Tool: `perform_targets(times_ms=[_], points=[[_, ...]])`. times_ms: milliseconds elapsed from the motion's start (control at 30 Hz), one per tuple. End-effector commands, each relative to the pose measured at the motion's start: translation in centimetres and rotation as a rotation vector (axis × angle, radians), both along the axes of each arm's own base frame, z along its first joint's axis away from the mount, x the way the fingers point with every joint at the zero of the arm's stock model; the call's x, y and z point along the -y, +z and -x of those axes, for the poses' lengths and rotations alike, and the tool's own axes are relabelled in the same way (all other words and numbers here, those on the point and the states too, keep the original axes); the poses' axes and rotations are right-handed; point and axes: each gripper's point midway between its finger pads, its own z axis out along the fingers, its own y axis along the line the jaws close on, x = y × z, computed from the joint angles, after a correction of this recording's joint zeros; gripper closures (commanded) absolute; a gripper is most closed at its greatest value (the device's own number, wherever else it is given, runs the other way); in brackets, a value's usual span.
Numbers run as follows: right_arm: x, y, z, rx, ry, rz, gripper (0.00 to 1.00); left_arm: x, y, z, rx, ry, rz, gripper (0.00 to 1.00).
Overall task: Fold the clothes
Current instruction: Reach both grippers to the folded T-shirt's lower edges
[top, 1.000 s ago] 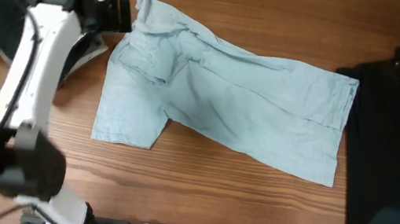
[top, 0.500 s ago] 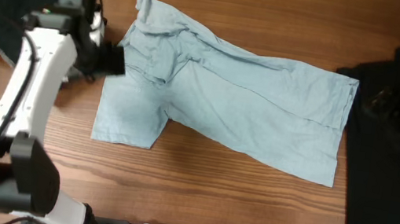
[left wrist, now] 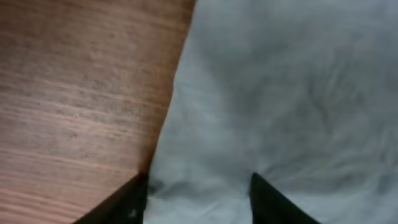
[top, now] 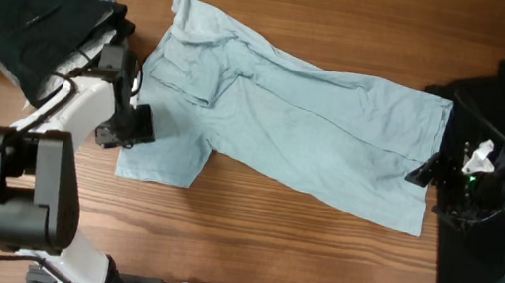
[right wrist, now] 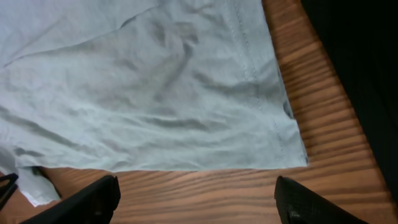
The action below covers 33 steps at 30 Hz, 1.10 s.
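The left gripper (left wrist: 198, 194) stands half open on the sleeve edge of the pale blue T-shirt (top: 294, 133). The right gripper (right wrist: 196, 190) hovers wide open just beside its hem.

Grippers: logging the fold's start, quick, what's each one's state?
Left gripper: open, straddling the edge of the pale blue T-shirt.
Right gripper: open, holding nothing.

Clothes on a brown wood desk (top: 318, 242).
A big pale blue shirt (top: 304, 129) lies spread out in the middle of the desk, a bit crumpled at its top left. Right beside the blue shirt, on its right, a black shirt (top: 471, 260) lies flat. Up and to the left of the blue shirt sits a pile of black and grey clothes (top: 21, 12).
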Motion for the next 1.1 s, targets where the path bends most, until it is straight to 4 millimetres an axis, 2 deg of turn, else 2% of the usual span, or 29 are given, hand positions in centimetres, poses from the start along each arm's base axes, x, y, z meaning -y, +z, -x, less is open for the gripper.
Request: perform_targets(times_ms=[0,33,67,100,233,333,467,767,867,933,1033,1067], points=[[-0.2,0.0,-0.4,0.018,-0.018,-0.014,0.16,0.0,-2.6,2.4,-0.080,0.049,0.013,0.69],[-0.2,0.0,-0.5,0.018,-0.023,-0.011,0.15,0.1,-2.9,3.0,-0.098,0.052,0.014,0.78],[-0.1,0.0,-0.5,0.021,-0.023,-0.009,0.15,0.1,-3.0,3.6,-0.120,0.071,0.013,0.94],[-0.1,0.0,-0.5,0.022,-0.023,-0.009,0.15,0.1,-3.0,4.3,-0.147,0.094,0.013,0.96],[-0.1,-0.2,-0.4,0.015,-0.024,-0.007,0.14,0.3,-0.9,7.1,-0.283,0.221,0.032,0.96],[0.9,-1.0,0.3,-0.040,-0.082,0.051,0.10,0.0,1.2,8.9,-0.352,0.255,0.039,0.96],[0.7,-2.4,1.1,-0.073,-0.132,0.049,0.07,-0.1,2.0,9.1,-0.341,0.259,0.040,0.96],[-0.5,-5.9,3.7,-0.159,-0.239,0.018,0.08,0.2,2.0,8.7,-0.323,0.268,0.059,0.96],[-1.0,-6.9,4.8,-0.197,-0.280,0.002,0.18,0.2,2.0,8.7,-0.322,0.268,0.059,0.96],[-1.5,-7.3,5.4,-0.215,-0.291,-0.011,0.21,0.2,2.0,8.7,-0.322,0.268,0.059,0.96],[-1.9,-7.5,5.7,-0.219,-0.289,-0.032,0.39,0.2,2.0,8.6,-0.318,0.268,0.059,0.96],[-2.0,-7.5,5.6,-0.216,-0.288,-0.036,0.48,0.2,2.0,8.5,-0.315,0.268,0.059,0.96]])
